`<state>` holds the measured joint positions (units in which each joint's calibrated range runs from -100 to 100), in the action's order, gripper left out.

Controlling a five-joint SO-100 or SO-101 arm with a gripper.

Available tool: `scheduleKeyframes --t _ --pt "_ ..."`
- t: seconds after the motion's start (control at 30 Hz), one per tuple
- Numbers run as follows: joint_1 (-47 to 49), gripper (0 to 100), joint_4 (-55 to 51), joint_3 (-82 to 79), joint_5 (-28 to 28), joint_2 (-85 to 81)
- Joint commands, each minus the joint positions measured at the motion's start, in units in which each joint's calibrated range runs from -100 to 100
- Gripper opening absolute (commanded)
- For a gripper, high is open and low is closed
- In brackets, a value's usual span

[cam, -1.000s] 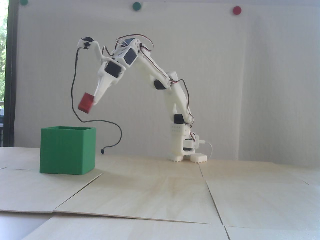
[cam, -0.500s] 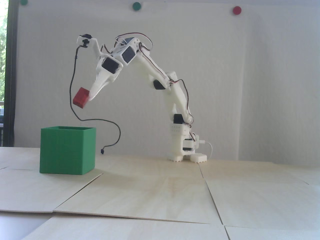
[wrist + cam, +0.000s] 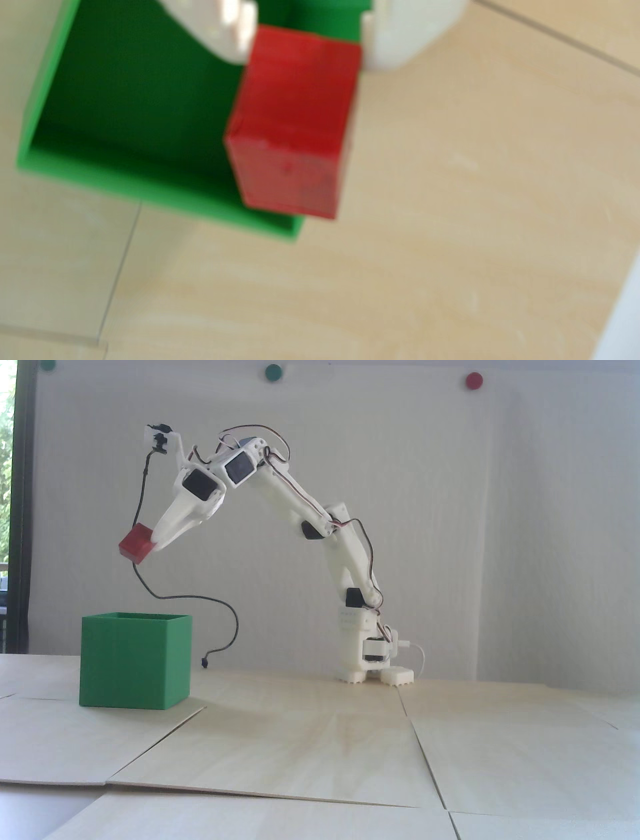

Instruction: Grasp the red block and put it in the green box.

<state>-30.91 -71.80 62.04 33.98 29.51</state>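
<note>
The gripper point(image 3: 154, 544) was clamped on the red block point(image 3: 135, 543), holding it in the air at the tips of the two white fingers point(image 3: 170, 525). In the fixed view the arm point(image 3: 300, 510) reached out from its base toward the left of the picture, with the gripper angled downward and the block tilted at its end. The green box point(image 3: 135, 660) stood on the table point(image 3: 320, 750) below the gripper, well apart from the block, with its open top facing up. A thin black cable point(image 3: 142, 495) hung from the small camera mount above the gripper, passed behind the block and curled down to the table beside the box.

In the wrist view, which was blurred, the block point(image 3: 294, 117) sat between the fingers point(image 3: 239, 34) of the gripper point(image 3: 304, 45), one pressed against each side of it. Beneath the block lay the box point(image 3: 104, 104), seen from above with its dark inside showing. The block covered part of the box's right edge in that view, partly over the opening and partly over the pale wooden table point(image 3: 450, 225) to the right.
</note>
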Motion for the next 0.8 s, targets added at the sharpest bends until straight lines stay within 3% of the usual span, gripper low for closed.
scheduleKeyframes --t 0.0,0.1,0.23,0.3,0.37,0.47,0.53,0.6,0.77 --pt "-0.8 2 4.2 4.3 -0.3 -1.7" --pt "-0.5 6 4.0 4.3 0.0 -1.7" --pt "-0.5 25 4.1 4.3 0.1 -1.7" --pt "-0.5 30 4.0 4.3 0.9 -1.7" --pt "-0.5 24 4.1 4.3 1.2 -1.7" --pt "-0.5 0 3.8 4.3 1.2 -1.8" --pt "-0.4 5 1.6 4.5 1.3 -1.9" --pt "0.6 1 -3.0 4.9 1.3 -2.6" --pt "5.7 2 -24.9 5.2 0.8 -2.8"
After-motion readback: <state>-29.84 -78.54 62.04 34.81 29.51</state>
